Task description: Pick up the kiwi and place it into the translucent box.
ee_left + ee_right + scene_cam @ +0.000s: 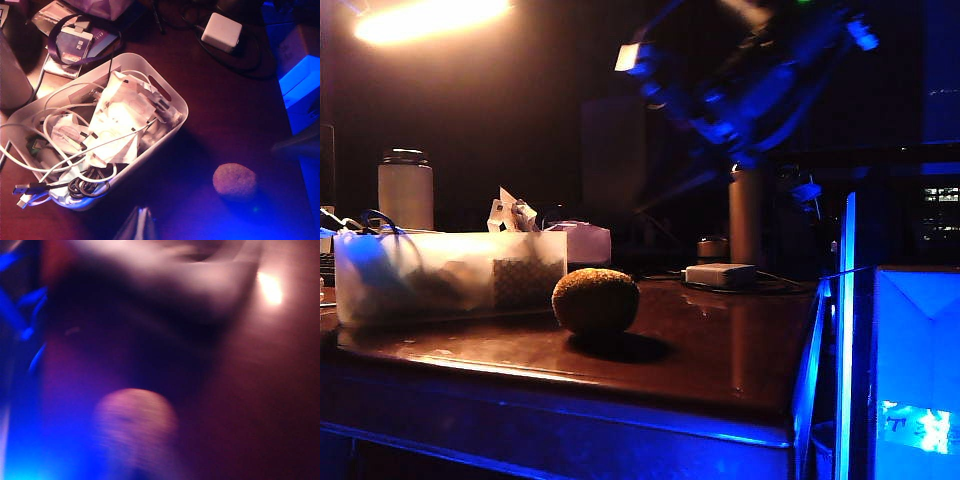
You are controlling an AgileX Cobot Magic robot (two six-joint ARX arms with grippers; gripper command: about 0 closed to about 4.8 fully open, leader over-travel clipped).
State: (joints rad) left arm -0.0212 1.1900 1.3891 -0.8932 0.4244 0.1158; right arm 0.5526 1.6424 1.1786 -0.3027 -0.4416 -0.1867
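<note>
One kiwi [595, 300], one translucent box [450, 275], two arms overhead in the dark.

The single kiwi sits on the brown table [720, 340], just right of the translucent box and apart from it, nearer the front edge. The box, one only, is crammed with white cables and paper packets. Behind it stand one white jar with a dark lid [405, 187] at far left and one small flat white box [720, 274] at far right, on a coil of dark cable. The right gripper [760, 85] hangs blurred high above the table, right of the kiwi; its wrist view is smeared and I cannot tell how its jaws stand. The left gripper [140, 225] shows only a pale tip above the box's near end, state unclear.
</note>
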